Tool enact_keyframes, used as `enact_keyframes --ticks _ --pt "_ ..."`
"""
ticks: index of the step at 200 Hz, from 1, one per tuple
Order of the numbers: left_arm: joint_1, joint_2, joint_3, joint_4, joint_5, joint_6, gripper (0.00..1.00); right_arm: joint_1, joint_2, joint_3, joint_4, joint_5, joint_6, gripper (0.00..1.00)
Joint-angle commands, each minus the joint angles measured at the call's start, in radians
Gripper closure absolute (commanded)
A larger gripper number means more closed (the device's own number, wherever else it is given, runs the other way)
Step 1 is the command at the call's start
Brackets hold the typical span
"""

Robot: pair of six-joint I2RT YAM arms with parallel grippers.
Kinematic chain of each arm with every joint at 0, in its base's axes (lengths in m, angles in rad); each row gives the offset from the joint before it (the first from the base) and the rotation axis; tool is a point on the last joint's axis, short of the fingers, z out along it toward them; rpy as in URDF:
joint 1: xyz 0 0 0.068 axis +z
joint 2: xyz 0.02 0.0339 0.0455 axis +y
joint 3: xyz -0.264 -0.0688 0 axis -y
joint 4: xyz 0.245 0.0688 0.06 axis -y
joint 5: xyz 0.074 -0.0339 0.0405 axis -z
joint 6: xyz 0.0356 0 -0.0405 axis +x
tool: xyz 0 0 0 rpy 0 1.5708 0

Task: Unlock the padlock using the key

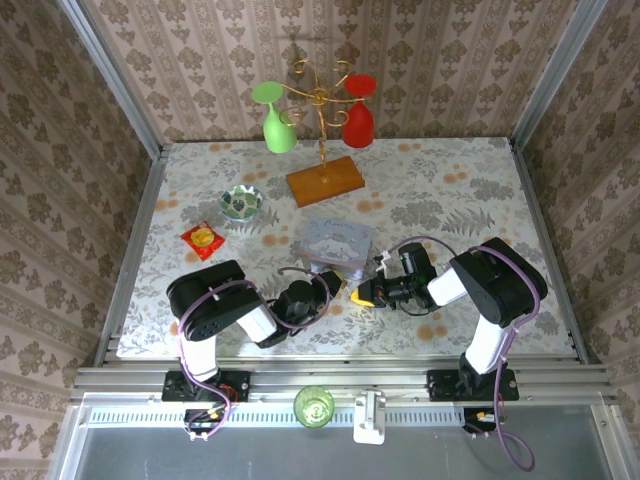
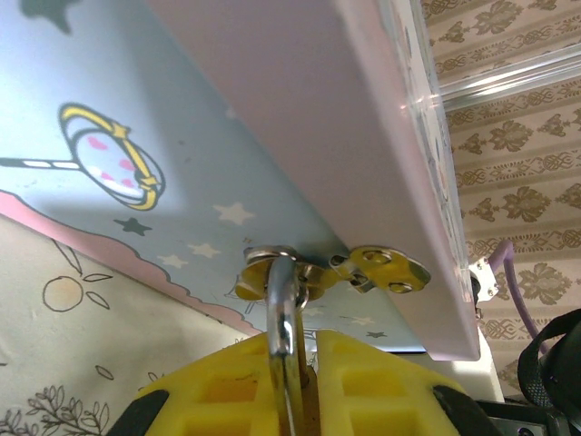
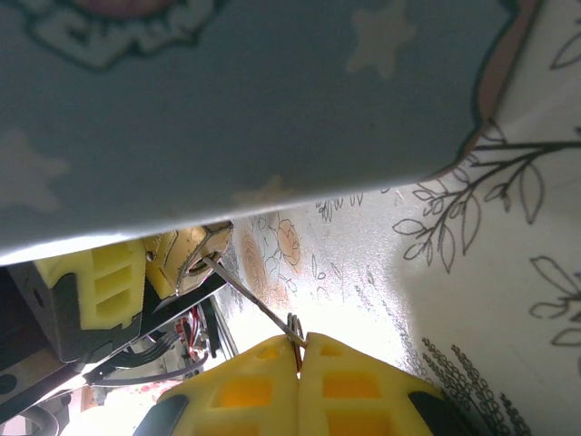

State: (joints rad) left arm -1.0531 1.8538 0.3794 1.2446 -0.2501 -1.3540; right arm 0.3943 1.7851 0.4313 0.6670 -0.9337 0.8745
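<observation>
Left claw [image 2: 295,386] clamps the padlock [image 2: 280,313], hung from the hasp [image 2: 381,270] on the near side of the tin [image 2: 182,173], mid-surface. Right claw [image 3: 298,361] pinches the key [image 3: 250,300], tip at the lock's face. Best: brace the lock, push straight in, then twist gently.

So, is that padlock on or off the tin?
On: the padlock has its shackle through the hasp of the tin; locked or not, cannot tell.

The padlock [image 3: 186,259] is brass-coloured metal with a polished silvery shackle; the key [image 3: 252,304] is thin, dull metal. The tin [image 2: 136,182] looks smooth and printed. The left hand [image 2: 295,354] and right hand [image 3: 300,350] are matt yellow plastic.
</observation>
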Motion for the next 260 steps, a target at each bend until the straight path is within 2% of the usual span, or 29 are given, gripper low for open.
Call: enact_keyframes --ticks 1,72,102,147,170,206,260 --pt "-0.021 -0.003 -0.007 0.062 0.048 0.021 1.00 -0.021 0.025 0.007 0.029 -0.014 0.061 1.00" --pt "-0.019 0.011 0.014 0.063 0.091 0.042 1.00 -0.050 0.028 0.035 0.015 -0.065 0.107 1.00" --pt "-0.018 0.007 0.009 0.065 0.095 0.057 1.00 -0.070 0.064 0.024 0.124 -0.089 0.191 1.00" --pt "-0.014 0.028 0.022 0.068 0.127 0.059 1.00 -0.077 0.062 0.045 0.120 -0.099 0.249 1.00" --pt "-0.019 0.029 0.029 0.069 0.127 0.052 1.00 -0.089 0.061 0.054 0.107 -0.077 0.254 1.00" --pt "-0.022 0.007 0.027 0.067 0.107 0.052 1.00 -0.066 0.059 0.018 0.192 -0.035 0.313 1.00" --pt "-0.035 0.032 0.062 0.067 0.112 0.014 1.00 0.023 0.045 0.001 0.200 0.106 0.304 1.00"
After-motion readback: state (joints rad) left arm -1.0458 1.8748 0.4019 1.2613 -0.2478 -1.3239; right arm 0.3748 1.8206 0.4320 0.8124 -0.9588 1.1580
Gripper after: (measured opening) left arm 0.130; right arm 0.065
